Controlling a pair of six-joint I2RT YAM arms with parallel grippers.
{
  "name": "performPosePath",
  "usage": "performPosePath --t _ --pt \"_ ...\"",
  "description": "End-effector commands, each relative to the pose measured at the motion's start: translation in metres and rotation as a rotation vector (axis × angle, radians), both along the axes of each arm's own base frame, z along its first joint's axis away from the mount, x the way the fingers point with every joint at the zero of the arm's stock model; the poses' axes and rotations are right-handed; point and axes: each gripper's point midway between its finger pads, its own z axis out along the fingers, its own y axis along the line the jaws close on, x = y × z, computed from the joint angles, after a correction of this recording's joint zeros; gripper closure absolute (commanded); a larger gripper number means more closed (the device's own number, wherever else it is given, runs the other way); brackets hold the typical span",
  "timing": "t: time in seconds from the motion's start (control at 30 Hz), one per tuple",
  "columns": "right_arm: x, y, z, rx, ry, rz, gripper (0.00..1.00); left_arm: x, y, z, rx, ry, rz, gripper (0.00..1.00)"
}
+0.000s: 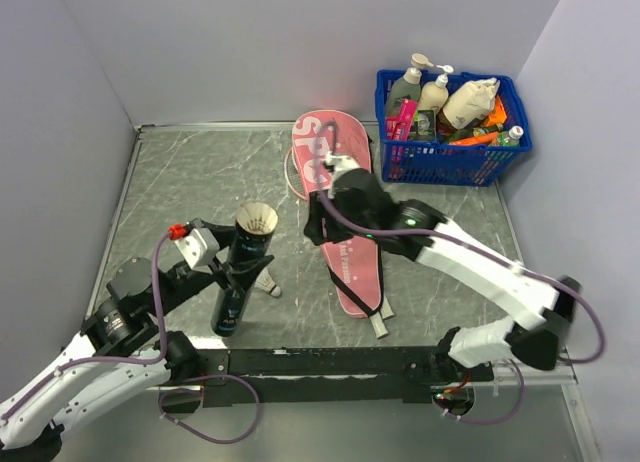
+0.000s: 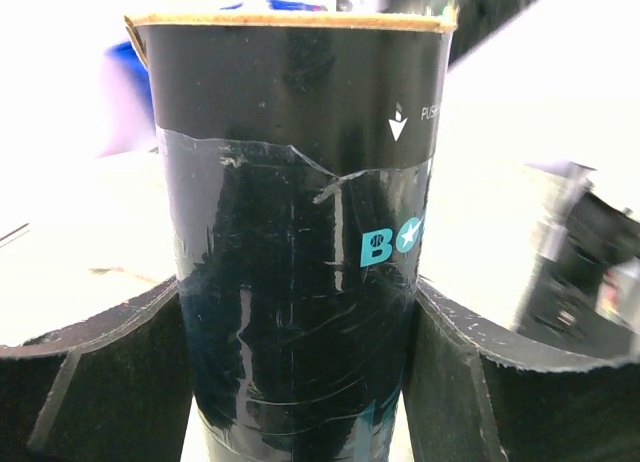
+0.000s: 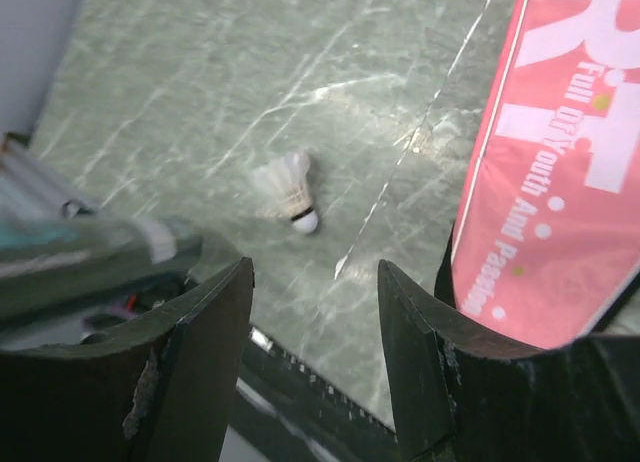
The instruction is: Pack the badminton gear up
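Observation:
My left gripper (image 1: 238, 267) is shut on the slim black tube (image 1: 243, 272), holding it tilted with its open end up; a white shuttlecock (image 1: 257, 220) sits in that mouth. In the left wrist view the tube (image 2: 300, 242) fills the gap between both fingers. A second shuttlecock (image 1: 268, 286) lies on the table beside the tube's lower end and also shows in the right wrist view (image 3: 290, 190). The pink cover lettered "SPORT" (image 1: 345, 237) lies lengthwise mid-table, a white handle (image 1: 380, 325) sticking out at its near end. My right gripper (image 1: 318, 225) hovers open and empty over the cover's left edge (image 3: 560, 162).
A blue plastic basket (image 1: 450, 132) of bottles and tubes stands at the back right corner. Grey walls close the table on the left, back and right. A black rail (image 1: 320, 362) runs along the near edge between the arm bases.

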Motion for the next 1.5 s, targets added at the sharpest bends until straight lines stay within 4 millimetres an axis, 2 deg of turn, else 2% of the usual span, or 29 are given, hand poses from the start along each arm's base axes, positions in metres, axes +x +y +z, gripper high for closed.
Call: performPosePath --t 0.0,0.03,0.07,0.1,0.13,0.2,0.23,0.3,0.33,0.53,0.6,0.63,0.67,0.7,0.73,0.77,0.83,0.9,1.2,1.47 --pt "0.024 0.040 -0.011 0.050 0.044 -0.014 0.39 0.026 0.036 0.028 -0.074 -0.025 0.238 0.99" --pt "0.031 0.050 -0.029 0.016 0.084 -0.018 0.37 0.029 0.041 0.029 -0.081 -0.023 0.266 0.99" --pt "0.032 0.056 -0.037 -0.004 0.099 -0.012 0.36 0.034 0.050 0.030 -0.090 -0.018 0.323 0.99" --pt "0.036 0.063 -0.036 -0.002 0.100 -0.008 0.36 0.036 0.056 0.033 -0.108 -0.017 0.353 0.99" --pt "0.038 0.072 -0.053 -0.030 0.125 0.009 0.34 0.040 0.065 0.035 -0.127 -0.013 0.399 0.99" --pt "0.040 0.084 -0.063 -0.023 0.139 0.030 0.32 0.046 0.085 0.037 -0.170 -0.003 0.497 0.99" --pt "0.044 0.089 -0.076 -0.040 0.143 0.037 0.29 0.048 0.090 0.037 -0.184 0.000 0.523 0.99" --pt "0.040 0.104 -0.083 -0.008 0.165 0.104 0.25 0.050 0.101 0.040 -0.217 0.003 0.572 0.99" --pt "0.040 0.110 -0.094 -0.022 0.170 0.133 0.24 0.051 0.106 0.041 -0.230 0.006 0.594 0.99" --pt "0.026 0.148 -0.109 0.039 0.150 0.413 0.22 0.058 0.125 0.039 -0.260 0.032 0.702 0.99" --pt "0.022 0.158 -0.104 0.051 0.126 0.513 0.21 0.057 0.128 0.040 -0.272 0.031 0.711 0.99" --pt "0.020 0.160 -0.118 0.017 0.154 0.538 0.22 0.057 0.130 0.041 -0.277 0.029 0.715 0.99" --pt "0.025 0.167 -0.107 0.027 0.129 0.564 0.21 0.056 0.130 0.041 -0.282 0.029 0.715 0.99" --pt "0.024 0.170 -0.109 0.008 0.120 0.613 0.21 0.056 0.132 0.041 -0.285 0.025 0.720 0.99" --pt "0.022 0.169 -0.128 -0.036 0.167 0.635 0.22 0.056 0.132 0.042 -0.289 0.025 0.722 0.99" --pt "0.026 0.175 -0.118 -0.034 0.142 0.656 0.22 0.055 0.133 0.042 -0.293 0.024 0.720 0.99" --pt "0.028 0.178 -0.130 -0.072 0.142 0.701 0.22 0.055 0.133 0.043 -0.296 0.020 0.720 0.99" --pt "0.030 0.182 -0.127 -0.071 0.108 0.757 0.21 0.054 0.135 0.044 -0.303 0.014 0.722 0.99" --pt "0.003 0.183 -0.157 -0.049 0.214 0.955 0.22 0.051 0.139 0.048 -0.324 -0.001 0.721 0.99" --pt "-0.012 0.182 -0.172 -0.030 0.276 1.042 0.22 0.053 0.138 0.049 -0.319 -0.001 0.717 0.99"
